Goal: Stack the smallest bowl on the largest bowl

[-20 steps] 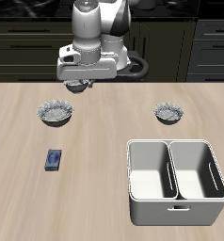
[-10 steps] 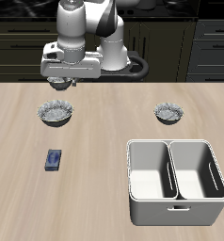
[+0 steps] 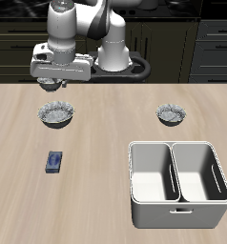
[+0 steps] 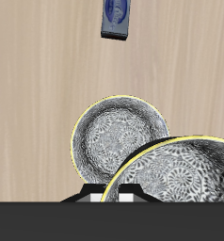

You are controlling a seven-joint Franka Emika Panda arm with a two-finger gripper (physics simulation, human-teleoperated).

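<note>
Gripper (image 3: 56, 86) grips the smallest bowl (image 4: 180, 179) above the largest bowl (image 4: 106, 132).

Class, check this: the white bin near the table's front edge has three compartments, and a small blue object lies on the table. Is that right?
Not quite. The white bin has two compartments, not three, as the exterior view shows. The rest holds: it stands near the front edge of the table, and the small blue object lies on the table.
</note>
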